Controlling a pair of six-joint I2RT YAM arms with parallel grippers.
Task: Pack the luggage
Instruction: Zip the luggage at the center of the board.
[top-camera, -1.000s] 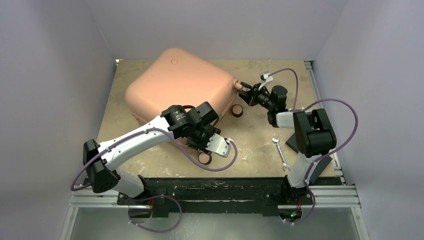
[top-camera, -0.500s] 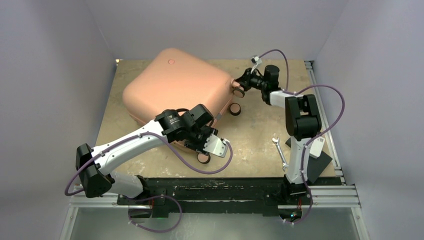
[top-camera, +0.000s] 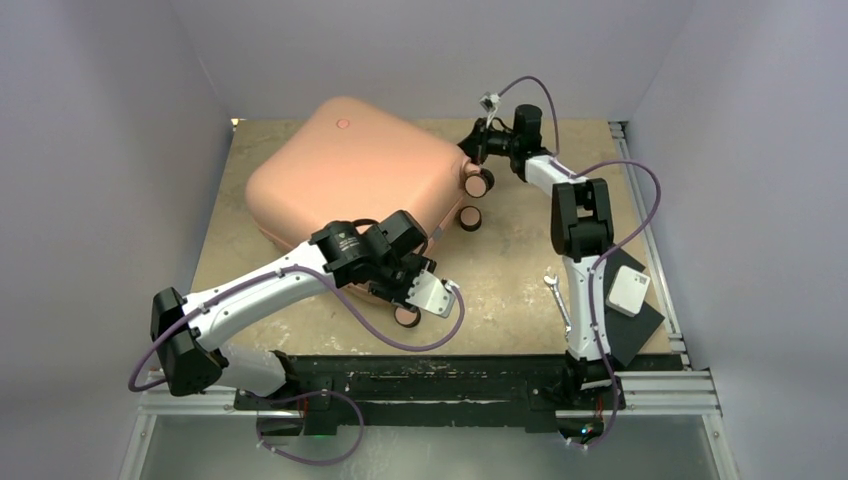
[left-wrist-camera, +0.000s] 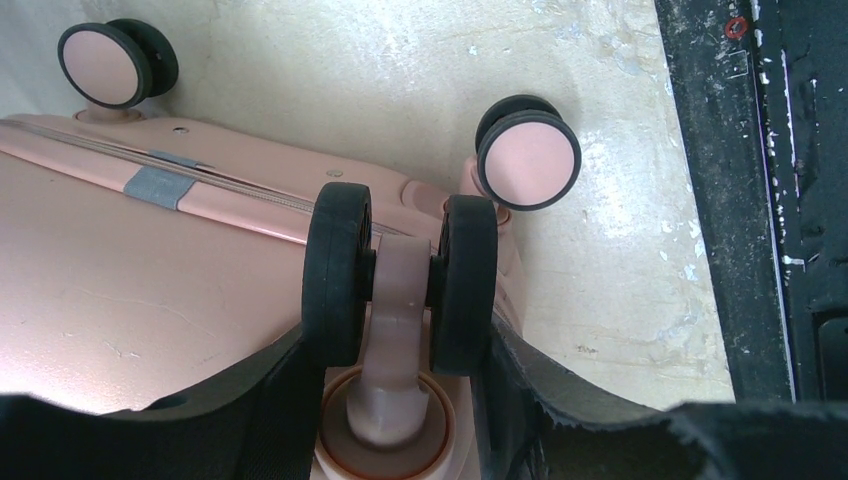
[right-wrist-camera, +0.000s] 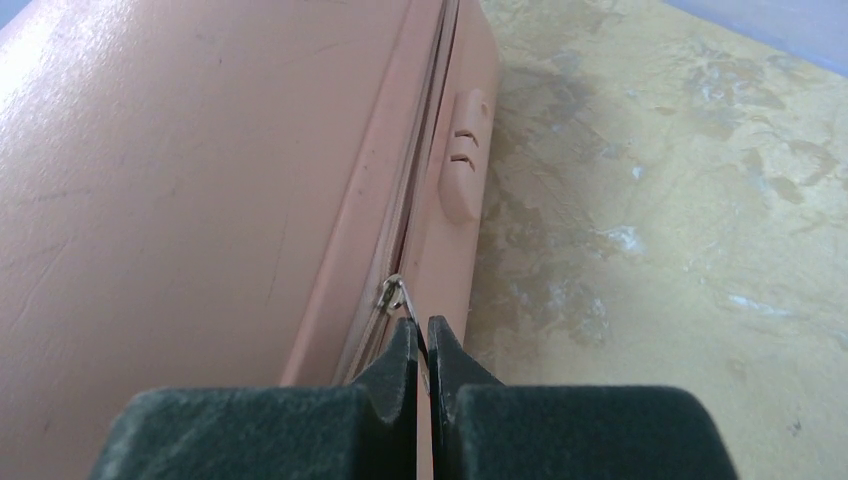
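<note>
The luggage is seen lying flat on the far left half of the table. Its salmon-pink shell faces up and its wheeled end is turned towards the right. The two shells are closed against each other along the zipper seam, so nothing of the inside or of any contents can be seen.

At the near right corner of the luggage, a twin wheel is clamped between the fingers of the left gripper. The jaws are set half apart, one finger against each black tyre. A second wheel, with a pink face, is seen just beyond it on the table side. A third wheel is seen at the far end of the same edge.

At the far right corner, the zipper pull is pinched at the seam by the right gripper, whose jaws are fully closed on it. A small pink handle block is seen further along the side wall.

Well apart from the luggage, a wrench is seen lying on the table beside the right arm. A white box is seen resting on a black square pad at the right edge.
</note>
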